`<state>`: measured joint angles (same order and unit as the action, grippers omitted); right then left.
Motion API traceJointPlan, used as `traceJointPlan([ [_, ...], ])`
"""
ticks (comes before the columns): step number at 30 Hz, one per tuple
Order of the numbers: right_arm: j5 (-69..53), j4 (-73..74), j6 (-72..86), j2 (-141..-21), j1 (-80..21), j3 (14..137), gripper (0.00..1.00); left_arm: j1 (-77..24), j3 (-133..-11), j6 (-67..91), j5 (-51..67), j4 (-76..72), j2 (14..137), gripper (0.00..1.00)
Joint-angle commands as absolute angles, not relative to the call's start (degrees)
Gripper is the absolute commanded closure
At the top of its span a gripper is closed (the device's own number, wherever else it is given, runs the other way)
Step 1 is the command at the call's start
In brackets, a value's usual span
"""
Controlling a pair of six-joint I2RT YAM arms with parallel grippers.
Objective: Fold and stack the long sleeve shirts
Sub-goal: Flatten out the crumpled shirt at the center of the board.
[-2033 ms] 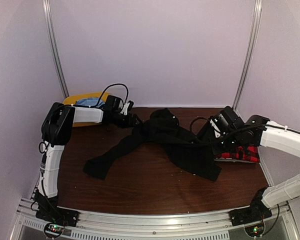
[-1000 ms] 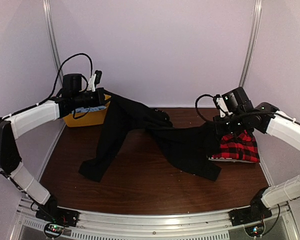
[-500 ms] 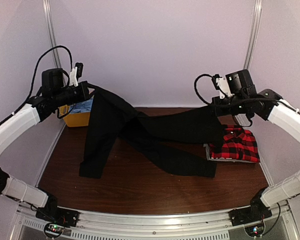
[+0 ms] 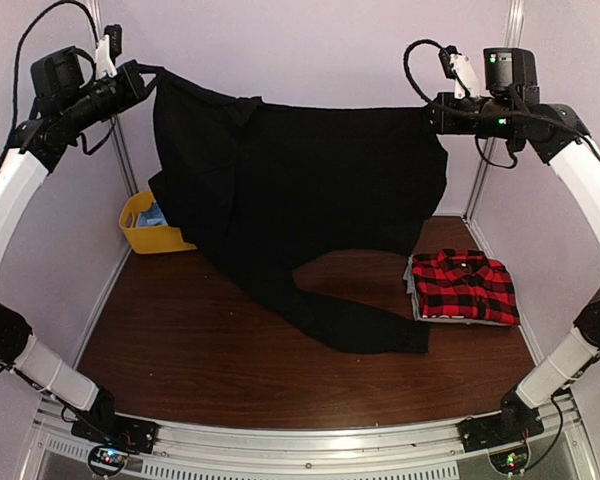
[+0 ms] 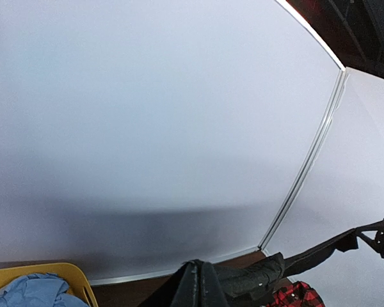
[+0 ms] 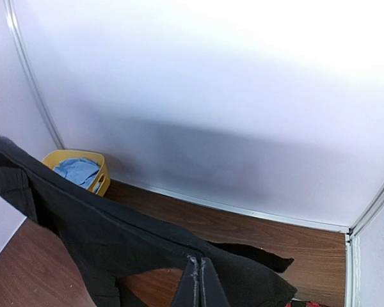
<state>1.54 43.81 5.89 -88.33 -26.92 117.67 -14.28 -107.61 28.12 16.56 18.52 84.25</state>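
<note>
Fingers (image 5: 189, 291) clamp black shirt (image 4: 300, 190) (both arms (image 4: 5, 200) raised, spread wide).

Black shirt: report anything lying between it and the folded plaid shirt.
Nothing visible. The black shirt hangs from the left gripper and right gripper, its sleeve trailing on the table beside the plaid shirt.

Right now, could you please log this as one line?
left gripper: shut on black shirt | right gripper: shut on black shirt | plaid shirt: folded
</note>
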Motion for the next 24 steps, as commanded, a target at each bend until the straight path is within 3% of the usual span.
traceJointPlan([
  [1, -6.94, 47.87, 4.31, -85.32, -27.63, 117.04, 1.00, -13.89, -111.92, 25.44, 14.24, 20.52, 77.93, 1.00],
  [12, -22.79, 47.12, 10.43, -70.95, -32.08, 114.20, 1.00, -13.89, -120.33, 25.35, 18.68, 30.33, 67.81, 1.00],
  [24, -31.29, 39.75, 19.78, -55.91, -32.08, 101.80, 1.00, -13.89, -114.56, 34.23, 28.16, 28.35, 53.71, 1.00],
])
